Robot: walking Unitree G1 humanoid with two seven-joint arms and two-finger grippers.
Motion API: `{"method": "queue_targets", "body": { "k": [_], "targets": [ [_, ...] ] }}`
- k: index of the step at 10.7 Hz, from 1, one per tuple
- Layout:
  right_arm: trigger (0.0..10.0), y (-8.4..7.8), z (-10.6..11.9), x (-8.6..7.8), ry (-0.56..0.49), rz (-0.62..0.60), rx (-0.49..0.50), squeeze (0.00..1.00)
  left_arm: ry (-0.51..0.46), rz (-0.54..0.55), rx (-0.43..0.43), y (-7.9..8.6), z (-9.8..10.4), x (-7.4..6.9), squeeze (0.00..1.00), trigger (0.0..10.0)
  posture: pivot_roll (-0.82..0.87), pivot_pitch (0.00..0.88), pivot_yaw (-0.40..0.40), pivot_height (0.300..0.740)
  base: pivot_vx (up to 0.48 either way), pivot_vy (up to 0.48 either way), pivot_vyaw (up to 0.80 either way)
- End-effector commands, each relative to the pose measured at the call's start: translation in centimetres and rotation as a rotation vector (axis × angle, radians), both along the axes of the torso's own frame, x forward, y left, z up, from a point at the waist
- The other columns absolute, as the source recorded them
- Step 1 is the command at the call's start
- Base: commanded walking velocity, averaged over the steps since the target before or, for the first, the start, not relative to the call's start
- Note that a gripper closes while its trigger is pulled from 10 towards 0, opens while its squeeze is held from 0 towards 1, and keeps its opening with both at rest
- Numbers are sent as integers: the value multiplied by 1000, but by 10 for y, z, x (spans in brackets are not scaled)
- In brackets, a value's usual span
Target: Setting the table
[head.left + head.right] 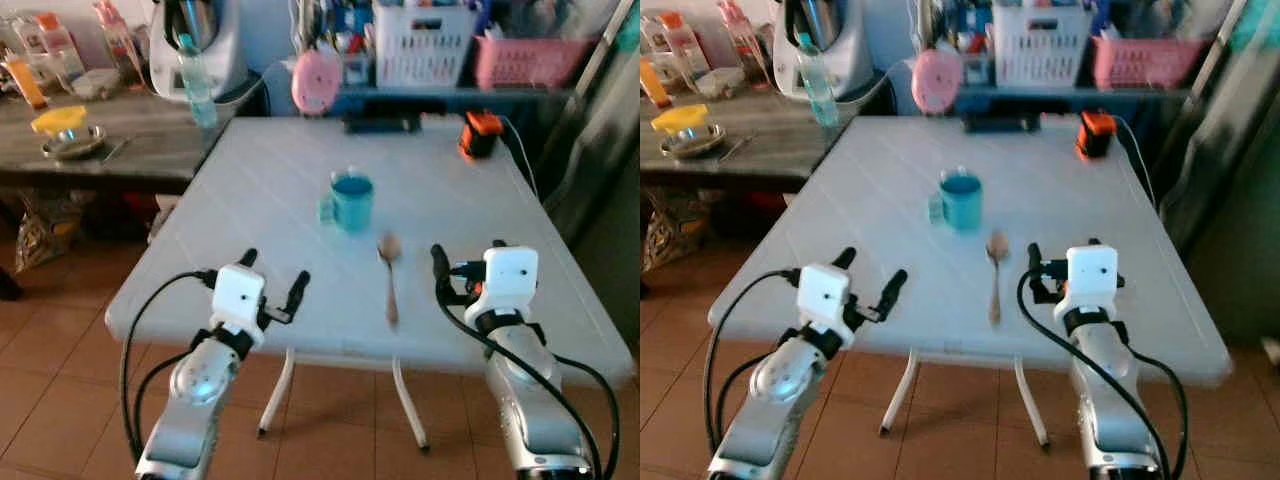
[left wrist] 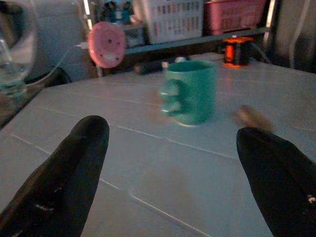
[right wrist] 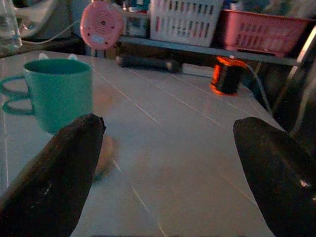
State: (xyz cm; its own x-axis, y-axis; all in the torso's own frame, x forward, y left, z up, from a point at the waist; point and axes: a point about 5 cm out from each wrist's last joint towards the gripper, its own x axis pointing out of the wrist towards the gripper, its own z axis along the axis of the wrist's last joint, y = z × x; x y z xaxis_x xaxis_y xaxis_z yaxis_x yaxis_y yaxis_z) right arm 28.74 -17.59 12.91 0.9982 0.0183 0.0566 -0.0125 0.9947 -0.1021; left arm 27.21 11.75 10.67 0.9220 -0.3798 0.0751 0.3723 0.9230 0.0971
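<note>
A teal mug stands upright near the middle of the white folding table, handle toward my left. Just in front of it a spoon lies flat, bowl toward the mug and handle toward me. My left gripper hovers open over the table's near left edge, nothing between its fingers. My right gripper is open too, over the near right part, a little right of the spoon. In the right wrist view the mug stands ahead of the fingers.
At the table's far edge sit an orange and black device with a cable and a dark flat object, with a pink round thing higher up behind. Baskets fill a shelf behind. A cluttered wooden counter with a bottle stands to the left.
</note>
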Motion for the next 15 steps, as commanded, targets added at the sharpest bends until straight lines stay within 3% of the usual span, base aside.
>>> {"method": "queue_targets", "body": {
  "k": [1,3,12,15],
  "targets": [
    [10000,6,-2,-1,18,10,23,0,5,11,6,6,0,0,0,10000,58,0,26,740,0,0,-781],
    [10000,7,-2,-1,12,18,13,0,8,6,11,6,-1,0,0,10000,57,0,28,740,0,0,-781],
    [10000,27,0,3,16,103,62,0,20,15,36,13,-4,-7,0,10000,72,0,35,740,0,0,0],
    [10000,66,-7,12,120,239,165,0,77,-27,43,27,-15,-21,0,10000,78,0,35,740,0,0,0]
  ]
}}
